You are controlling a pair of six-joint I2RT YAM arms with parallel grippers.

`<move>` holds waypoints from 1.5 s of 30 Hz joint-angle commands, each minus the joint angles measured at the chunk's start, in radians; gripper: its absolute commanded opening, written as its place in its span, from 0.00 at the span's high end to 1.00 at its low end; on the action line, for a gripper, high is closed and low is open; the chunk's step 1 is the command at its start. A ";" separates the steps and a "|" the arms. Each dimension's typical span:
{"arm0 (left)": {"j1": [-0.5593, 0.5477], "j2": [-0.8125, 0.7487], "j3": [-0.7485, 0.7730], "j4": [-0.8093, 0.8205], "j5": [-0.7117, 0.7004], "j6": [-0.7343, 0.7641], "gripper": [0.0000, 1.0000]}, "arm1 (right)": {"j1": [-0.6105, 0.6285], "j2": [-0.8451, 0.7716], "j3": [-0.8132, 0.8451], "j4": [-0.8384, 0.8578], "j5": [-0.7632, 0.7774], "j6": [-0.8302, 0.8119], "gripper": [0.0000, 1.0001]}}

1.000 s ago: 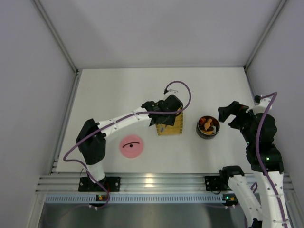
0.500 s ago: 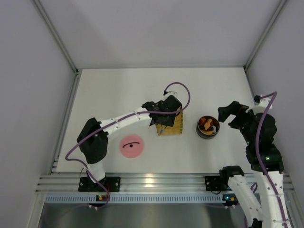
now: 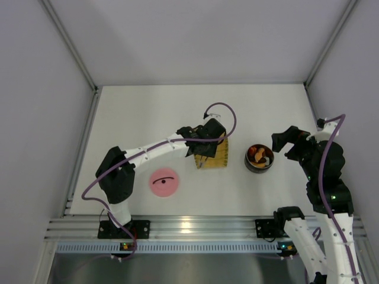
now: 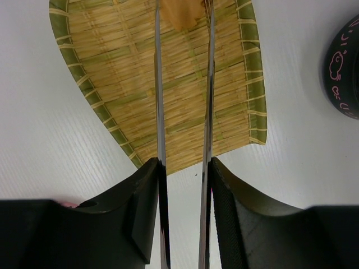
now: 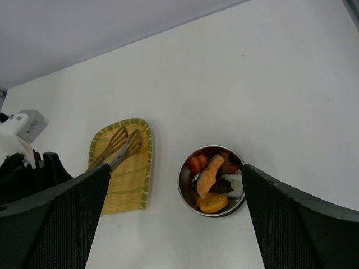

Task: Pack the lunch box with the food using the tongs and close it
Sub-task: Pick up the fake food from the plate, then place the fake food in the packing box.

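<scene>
The white table (image 3: pixel 148 112) carries everything; the left arm (image 3: pixel 154 148) reaches across it to the yellow woven tray (image 3: pixel 221 160), and the right arm (image 3: pixel 323 171) stands at the table's right edge. The tray lies near the table's middle, just left of the lunch box (image 3: pixel 259 158). The pink lid (image 3: pixel 163 181) with its thin black handle lies flat on the table, well apart from the box and near the left arm's base, so the box stands uncovered. It is a round bowl, steel inside and dark outside with pink drawings. The left gripper (image 4: pixel 184 185) clamps the tongs (image 4: pixel 159 112); each finger presses one slim arm, and the two arms run almost parallel over the tray with a narrow gap between. Whether the tan-orange shape (image 4: pixel 182 11) between them at the far end is food I cannot tell. The right gripper (image 5: pixel 176 168) is held up to the right of the box, jaws spread wide, grasping nothing. The food (image 5: pixel 212 182) fills the box: an orange round, a salmon-coloured strip, red, white and dark brown bits.
</scene>
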 commanded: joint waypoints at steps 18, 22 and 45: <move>0.000 -0.122 0.023 0.002 -0.008 0.015 0.61 | -0.010 0.000 0.038 -0.008 0.002 -0.010 0.01; -0.008 -0.134 0.033 -0.006 -0.008 0.018 0.61 | -0.010 -0.002 0.036 -0.010 0.000 -0.009 0.01; -0.247 -0.010 0.266 0.028 0.082 0.104 0.60 | -0.010 -0.003 0.048 -0.015 0.002 -0.007 0.01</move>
